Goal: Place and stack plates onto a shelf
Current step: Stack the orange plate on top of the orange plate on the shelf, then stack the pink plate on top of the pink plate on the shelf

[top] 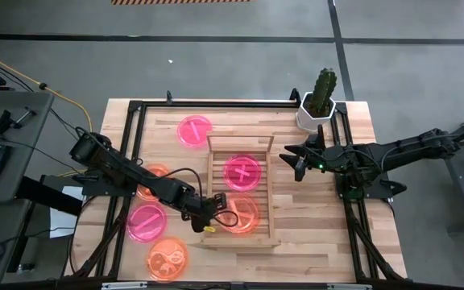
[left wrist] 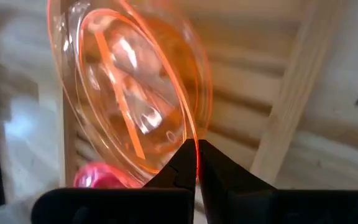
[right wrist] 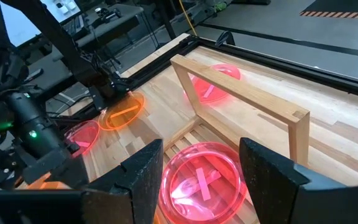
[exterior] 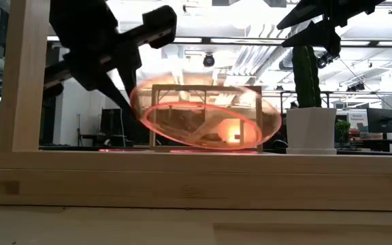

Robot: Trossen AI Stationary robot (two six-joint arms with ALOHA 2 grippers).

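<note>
An orange plate (top: 242, 213) was pinched by its rim in the left claw (top: 213, 205), held tilted above the near end of the shelf (top: 213, 179), clear of the slats as seen from the low view. A pink plate (top: 242, 171) lay flat on the far half of the shelf, near the raised rail (right wrist: 241, 93). The right claw (top: 296, 159) was held spread just right of the shelf, gripping nothing. Other plates were left on the desk (top: 361, 129): a pink one (top: 194, 130) beyond the shelf, a pink one (top: 147, 222) and two orange ones (top: 167, 258) at left. A potted cactus (top: 323, 95) stood at the far right.
</note>
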